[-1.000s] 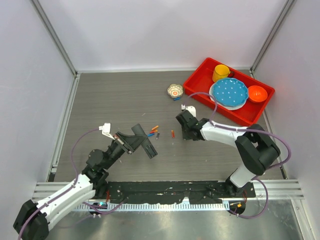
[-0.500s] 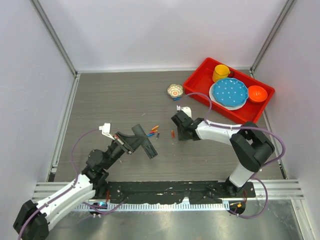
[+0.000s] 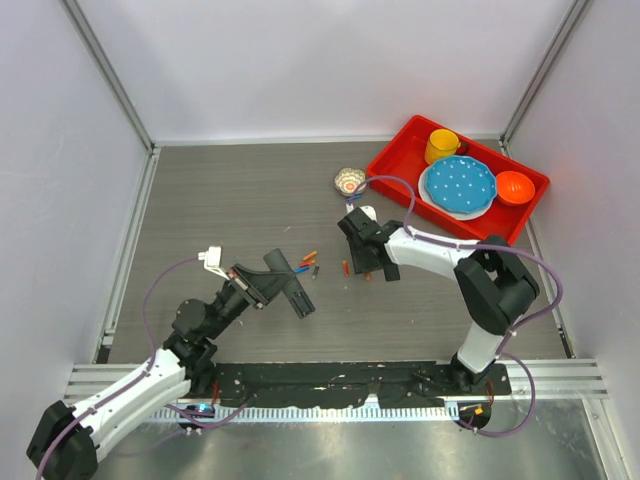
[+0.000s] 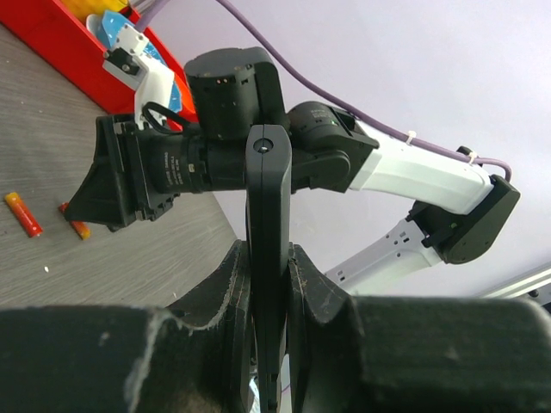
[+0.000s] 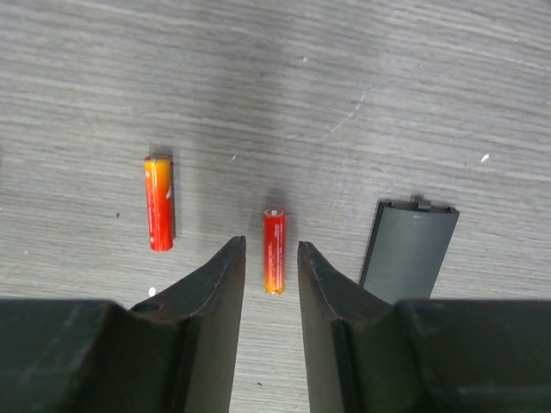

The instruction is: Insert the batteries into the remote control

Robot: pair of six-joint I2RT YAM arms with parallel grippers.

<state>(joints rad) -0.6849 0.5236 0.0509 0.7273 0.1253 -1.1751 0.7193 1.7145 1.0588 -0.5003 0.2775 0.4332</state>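
My left gripper (image 3: 280, 278) is shut on the slim black remote control (image 3: 300, 300) and holds it above the table; in the left wrist view the remote (image 4: 269, 206) stands edge-on between the jaws (image 4: 269, 284). My right gripper (image 3: 364, 264) is open and low over the table. In the right wrist view a red-orange battery (image 5: 274, 251) lies lengthwise between its fingertips (image 5: 269, 258), apart from both. A second red-orange battery (image 5: 159, 203) lies to the left. More batteries (image 3: 308, 262) lie between the two grippers.
A grey battery cover (image 5: 408, 249) lies flat just right of my right fingers. A red tray (image 3: 400, 190) at the back right holds a yellow cup, a blue plate and an orange bowl. A small patterned bowl (image 3: 349, 181) stands left of the tray.
My right gripper has moved left and a little away from me, coming over the red-orange batteries. The left arm and the remote have not moved.
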